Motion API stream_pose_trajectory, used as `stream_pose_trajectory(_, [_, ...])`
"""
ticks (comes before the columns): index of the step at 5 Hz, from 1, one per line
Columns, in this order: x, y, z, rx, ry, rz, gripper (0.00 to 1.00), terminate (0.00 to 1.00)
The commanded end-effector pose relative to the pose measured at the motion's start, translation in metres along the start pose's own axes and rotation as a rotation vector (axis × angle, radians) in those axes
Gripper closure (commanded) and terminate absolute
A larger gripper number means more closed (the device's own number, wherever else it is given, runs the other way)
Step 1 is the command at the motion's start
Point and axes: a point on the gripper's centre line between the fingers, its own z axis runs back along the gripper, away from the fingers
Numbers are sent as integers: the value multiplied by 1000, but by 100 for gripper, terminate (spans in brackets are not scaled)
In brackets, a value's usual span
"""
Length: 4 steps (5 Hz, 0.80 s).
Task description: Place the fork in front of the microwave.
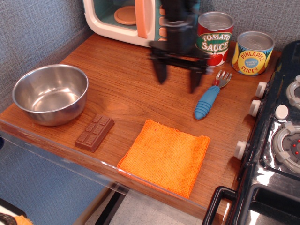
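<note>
The fork (210, 97) lies flat on the wooden table (126, 98) at the right, its blue ribbed handle toward the front and its silver tines toward the cans. The microwave (133, 18) stands at the back, teal and cream, with a peach handle and a tan plate inside. My black gripper (177, 79) hangs open and empty above the table, just left of the fork, its two fingers pointing down. It hides the microwave's buttons.
A tomato sauce can (213, 37) and a pineapple slices can (252, 52) stand at the back right. A steel bowl (50, 93) sits at the left, a chocolate bar (95, 132) and an orange cloth (165, 156) at the front. A toy stove (276, 140) borders the right edge.
</note>
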Motion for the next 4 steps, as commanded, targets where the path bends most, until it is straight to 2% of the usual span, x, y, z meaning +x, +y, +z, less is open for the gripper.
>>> stream_pose_trajectory(1, [28,-34,-1,1,-42,30,0,0])
stream_pose_trajectory(2, [24,-27,-26,31,18,49,0,0])
stream_pose_trajectory(4, [18,-28,-40,63,28,30,0,0])
